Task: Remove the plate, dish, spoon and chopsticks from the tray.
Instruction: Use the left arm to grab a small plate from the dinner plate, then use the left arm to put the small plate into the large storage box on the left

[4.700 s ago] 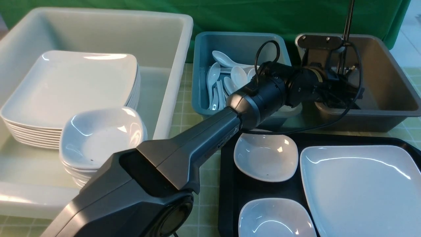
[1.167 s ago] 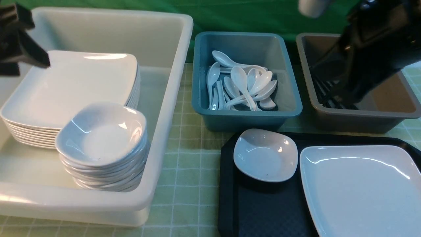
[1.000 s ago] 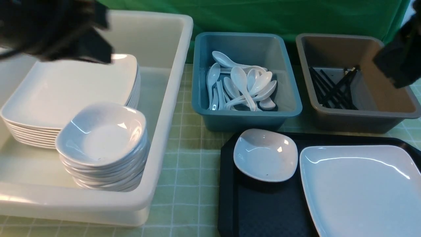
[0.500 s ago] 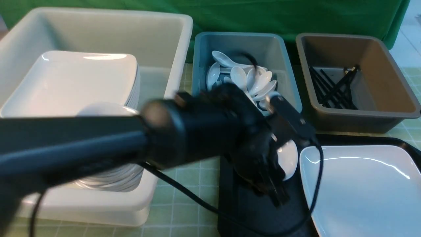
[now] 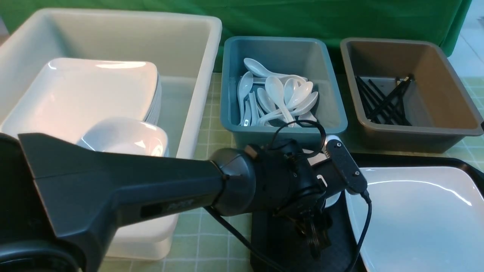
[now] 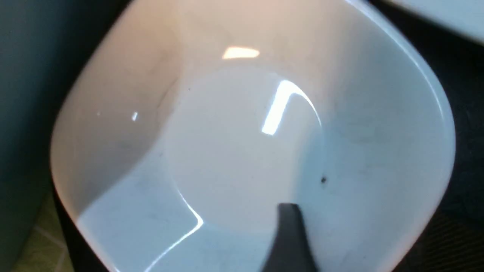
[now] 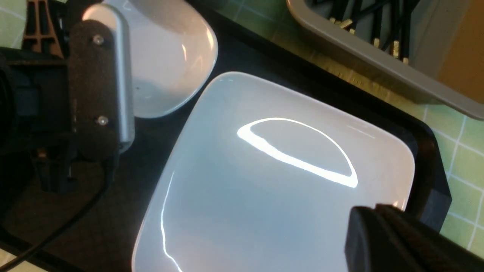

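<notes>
**A:** Left arm (image 5: 132, 192) stretches in from near left; its wrist hides most of the dish (image 6: 234, 143) at the far-left corner of the tray (image 5: 401, 159).

**B:** Left tool (image 5: 314, 240) points down, dark and blurred; can't tell its gap; one finger (image 6: 289, 234) over the dish; right tool (image 7: 368, 230), closed, hovers over the plate (image 5: 416, 219), right on the tray.

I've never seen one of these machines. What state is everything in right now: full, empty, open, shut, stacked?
Tray: holds plate and dish.
Plate: empty, flat on tray.
Dish: empty, upright, under left gripper.
Left gripper: over dish; open or shut unclear.
Right gripper: shut, over plate.
White tub: holds stacked plates and stacked dishes.
Teal bin: spoons piled inside.
Brown bin: chopsticks inside.
</notes>
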